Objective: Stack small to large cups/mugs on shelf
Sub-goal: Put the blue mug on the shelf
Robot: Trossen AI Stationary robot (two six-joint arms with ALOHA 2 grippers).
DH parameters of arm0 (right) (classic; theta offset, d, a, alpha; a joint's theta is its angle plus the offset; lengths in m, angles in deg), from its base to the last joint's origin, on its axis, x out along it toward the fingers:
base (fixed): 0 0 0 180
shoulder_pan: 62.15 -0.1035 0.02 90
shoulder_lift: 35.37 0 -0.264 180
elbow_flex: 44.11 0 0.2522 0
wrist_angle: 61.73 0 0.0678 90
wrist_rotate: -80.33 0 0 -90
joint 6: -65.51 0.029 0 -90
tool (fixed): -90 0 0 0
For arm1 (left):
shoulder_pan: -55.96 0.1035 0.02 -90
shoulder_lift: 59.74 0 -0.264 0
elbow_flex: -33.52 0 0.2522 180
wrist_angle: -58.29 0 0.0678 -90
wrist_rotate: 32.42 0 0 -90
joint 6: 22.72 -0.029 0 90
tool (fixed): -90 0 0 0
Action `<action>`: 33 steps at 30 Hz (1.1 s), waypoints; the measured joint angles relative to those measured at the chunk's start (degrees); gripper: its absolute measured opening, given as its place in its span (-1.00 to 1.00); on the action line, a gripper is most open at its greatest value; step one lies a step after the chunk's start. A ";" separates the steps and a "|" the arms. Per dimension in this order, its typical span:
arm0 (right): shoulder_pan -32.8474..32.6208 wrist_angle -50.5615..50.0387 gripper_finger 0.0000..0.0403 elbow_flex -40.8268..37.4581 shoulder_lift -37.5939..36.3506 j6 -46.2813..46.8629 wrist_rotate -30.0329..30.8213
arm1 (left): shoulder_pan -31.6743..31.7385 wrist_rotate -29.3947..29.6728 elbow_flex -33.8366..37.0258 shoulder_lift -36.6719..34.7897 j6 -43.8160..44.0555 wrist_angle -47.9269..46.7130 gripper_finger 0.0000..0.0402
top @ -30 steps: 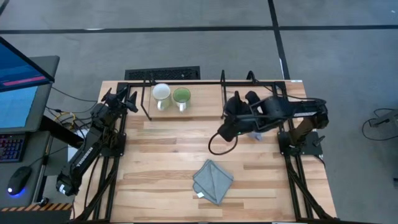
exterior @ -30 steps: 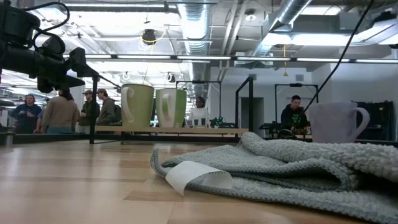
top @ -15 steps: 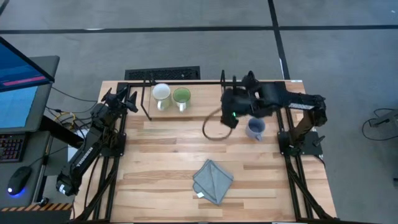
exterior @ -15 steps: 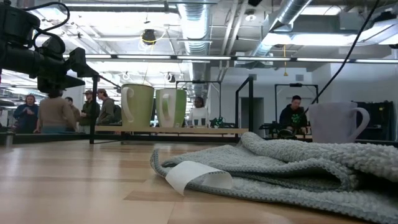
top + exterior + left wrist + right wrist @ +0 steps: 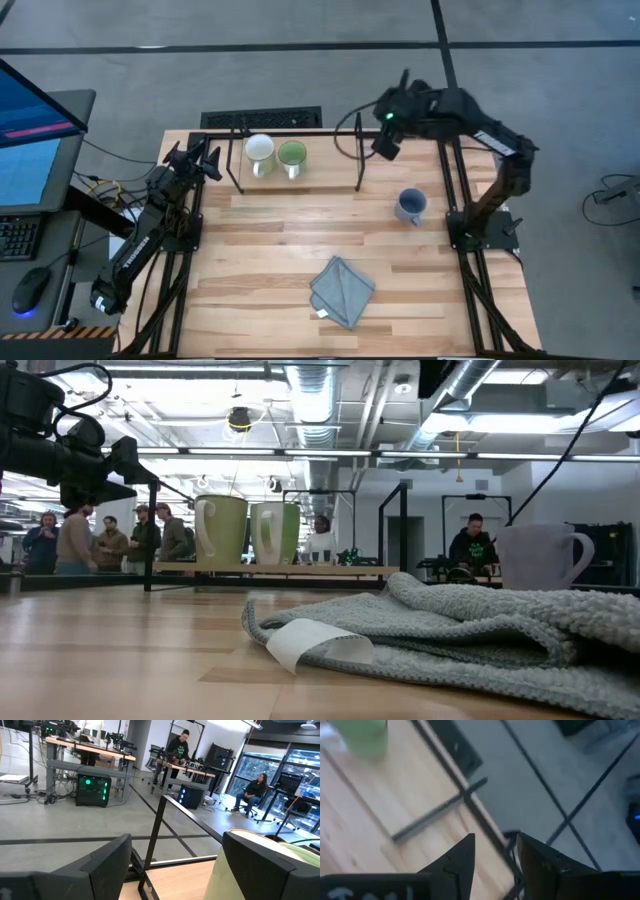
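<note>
Step in hand, judged: two mugs are shelved; the third is not yet fetched, and no cup is stacked in another.

Right gripper point(image 5: 388, 140): raised over the far edge of the table, by the right-hand post of the shelf point(image 5: 300, 178). Fingers point(image 5: 460, 855) parted by a narrow gap, nothing between them. It holds no mug.

Blue-grey mug point(image 5: 409, 206): upright on the tabletop point(image 5: 270, 250), outside the shelf, nearer the table's front than the right gripper and slightly to its right, apart from it. The low view shows it with its handle out to one side.

White mug point(image 5: 260, 150) and green-lined mug point(image 5: 292, 154): side by side on the shelf board, well to the right gripper's left, the green one nearer to it. Whether they touch cannot be told.

Left gripper point(image 5: 205, 160): waiting just to the left of the shelf, the white mug the closest cup to it. Fingers point(image 5: 107, 862) spread wide, empty.

Folded grey cloth point(image 5: 342, 290): toward the table's front, well apart from both grippers; not part of the task.

Next move, judged: the right gripper needs to descend toward the blue-grey mug, take it by rim or wall, and carry it over the shelf frame. Relative cup sizes are hard to judge here, so the nesting order stays uncertain.
</note>
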 joint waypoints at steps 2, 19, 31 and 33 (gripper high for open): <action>0.96 5.54 -0.17 -3.12 -3.01 -2.28 0.07 | 0.00 0.00 0.01 0.00 0.01 0.00 0.52; 7.32 27.86 -0.17 -53.16 -35.49 -6.05 -16.07 | 0.00 0.00 0.02 0.00 1.47 0.00 0.52; 6.83 24.10 -0.17 -60.81 -37.59 -6.35 -20.09 | -0.01 0.03 0.02 0.00 1.33 0.00 0.52; 6.83 22.83 -0.17 -60.82 -36.94 -7.22 -20.78 | -0.01 0.04 0.02 0.00 1.31 0.00 0.52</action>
